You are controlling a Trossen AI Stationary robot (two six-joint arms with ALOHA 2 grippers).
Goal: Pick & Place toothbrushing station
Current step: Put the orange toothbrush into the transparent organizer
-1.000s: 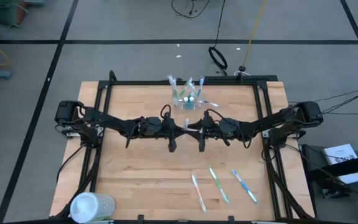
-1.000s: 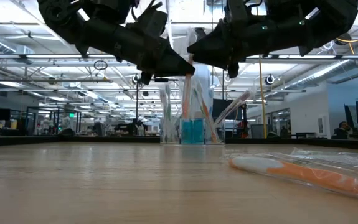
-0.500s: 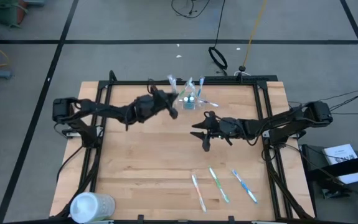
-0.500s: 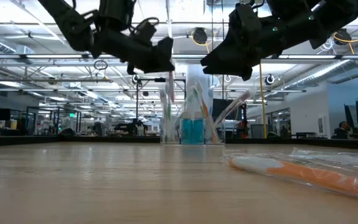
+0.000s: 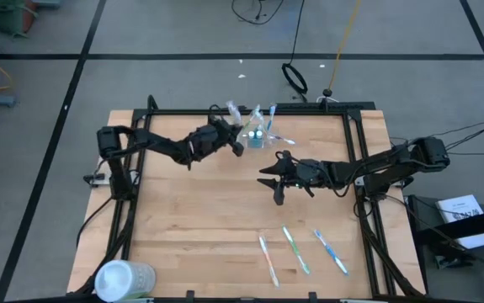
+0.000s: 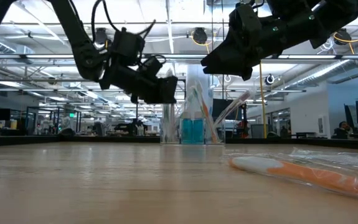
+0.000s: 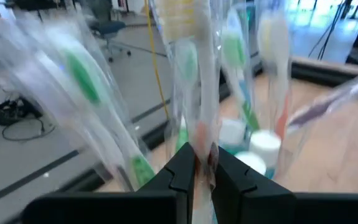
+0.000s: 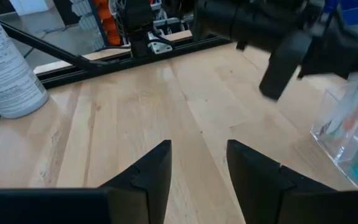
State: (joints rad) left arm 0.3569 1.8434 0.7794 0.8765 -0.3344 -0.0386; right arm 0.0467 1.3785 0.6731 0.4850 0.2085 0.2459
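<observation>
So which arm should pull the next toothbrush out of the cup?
Left, probably. The left hand is already at the clear cup, its fingers closed around a wrapped toothbrush standing in it. The right hand hangs open over bare table, farther from the cup.

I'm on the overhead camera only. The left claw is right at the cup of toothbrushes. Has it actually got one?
Observer: Yes. The left wrist view shows the left claw shut on one wrapped toothbrush among those in the cup.
Operator: Is the right claw holding anything?
Observer: No. Its own wrist view shows the right claw open over bare table.
Operator: Is it touching the wood?
Observer: No. The low view shows it hanging clear of the tabletop.
</observation>
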